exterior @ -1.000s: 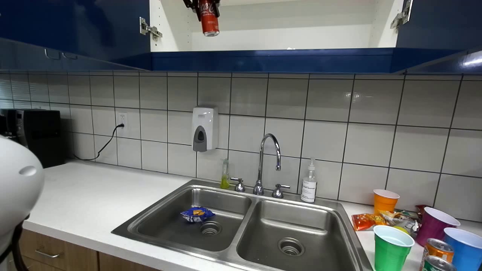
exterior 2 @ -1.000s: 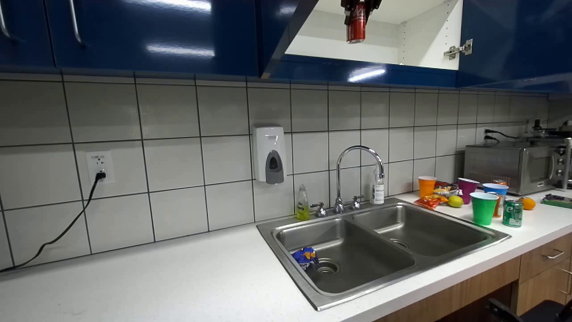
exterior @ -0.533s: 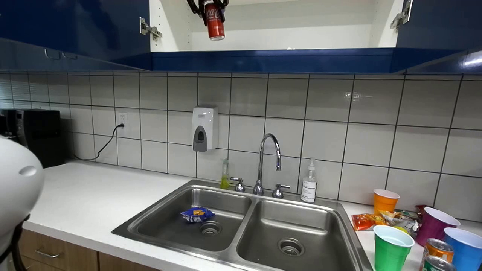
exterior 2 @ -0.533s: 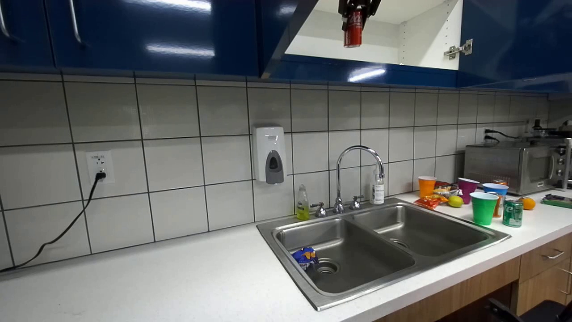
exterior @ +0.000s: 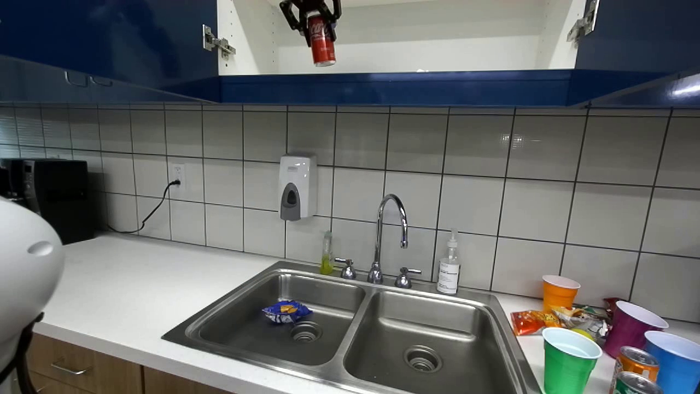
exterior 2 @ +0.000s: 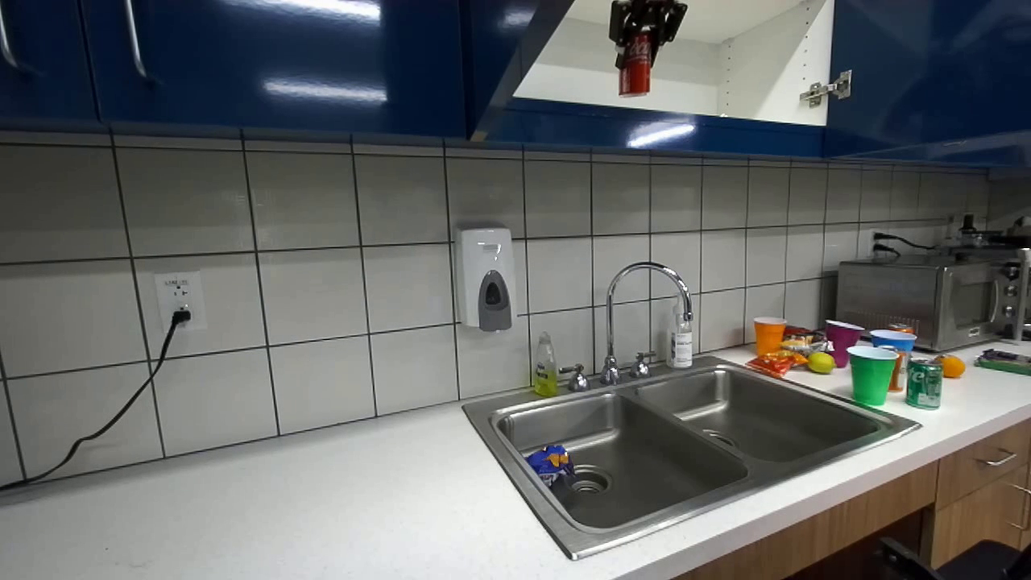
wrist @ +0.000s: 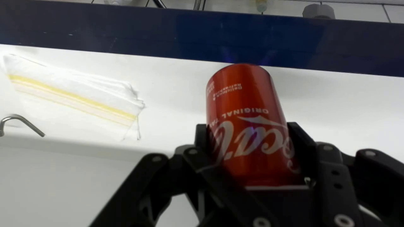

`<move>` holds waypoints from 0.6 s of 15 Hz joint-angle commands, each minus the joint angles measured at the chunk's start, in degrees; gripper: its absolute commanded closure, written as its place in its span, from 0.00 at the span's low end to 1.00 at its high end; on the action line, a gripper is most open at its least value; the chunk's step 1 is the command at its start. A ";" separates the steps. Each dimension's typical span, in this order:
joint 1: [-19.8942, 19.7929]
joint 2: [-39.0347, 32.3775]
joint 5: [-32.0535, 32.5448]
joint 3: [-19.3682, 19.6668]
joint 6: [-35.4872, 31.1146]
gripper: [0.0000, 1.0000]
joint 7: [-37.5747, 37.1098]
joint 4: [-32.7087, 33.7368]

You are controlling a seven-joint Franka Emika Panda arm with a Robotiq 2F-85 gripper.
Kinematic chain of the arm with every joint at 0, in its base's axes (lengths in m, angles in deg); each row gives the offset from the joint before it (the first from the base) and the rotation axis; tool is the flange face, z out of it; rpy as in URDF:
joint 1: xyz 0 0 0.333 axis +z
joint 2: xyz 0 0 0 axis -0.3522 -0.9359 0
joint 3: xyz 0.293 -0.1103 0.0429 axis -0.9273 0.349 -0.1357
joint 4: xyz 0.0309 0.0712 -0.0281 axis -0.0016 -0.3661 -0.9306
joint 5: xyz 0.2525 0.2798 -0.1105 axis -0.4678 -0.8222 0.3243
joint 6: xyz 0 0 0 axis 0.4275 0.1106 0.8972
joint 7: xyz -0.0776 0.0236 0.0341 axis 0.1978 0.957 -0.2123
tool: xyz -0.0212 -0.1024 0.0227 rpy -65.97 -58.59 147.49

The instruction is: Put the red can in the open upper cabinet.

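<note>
The red can [exterior: 321, 50] hangs in my gripper [exterior: 321, 38] at the opening of the open upper cabinet [exterior: 437, 52]. It is slightly tilted, its base down and its top hidden between the jaws. In an exterior view the can [exterior 2: 635, 80] shows just above the cabinet's blue lower edge, below my gripper [exterior 2: 636, 56]. In the wrist view my gripper [wrist: 247, 134] is shut on the can [wrist: 241, 97], with a finger on each side. The white cabinet floor [wrist: 176, 94] lies behind and below the can; the gap to it cannot be judged.
In the wrist view the cabinet's blue front rail [wrist: 142, 34] runs past the can's base. A plastic bag with a yellow stripe [wrist: 72, 97] and a bent metal piece [wrist: 31, 126] lie inside. Open doors [exterior: 109, 44] flank the opening. A sink [exterior: 350, 328] is below.
My gripper has moved down with the can, and in an exterior view also to the right. The can's base is now closer to the blue lower edge. The grip stays shut.
</note>
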 commanded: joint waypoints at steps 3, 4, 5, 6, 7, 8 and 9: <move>-0.27 -2.64 0.97 0.36 -1.56 0.62 -0.47 3.38; -0.28 -3.03 0.89 0.50 -1.57 0.62 -0.53 3.82; -0.29 -3.51 0.54 0.70 -1.37 0.62 -0.38 4.40; -0.29 -3.90 0.49 0.85 -1.24 0.62 -0.32 4.87; -0.28 -4.33 0.30 1.00 -1.08 0.62 -0.26 5.41; -0.30 -4.90 0.27 1.14 -0.57 0.62 -0.44 6.14; -0.31 -5.47 0.09 1.33 -0.14 0.62 -0.40 6.82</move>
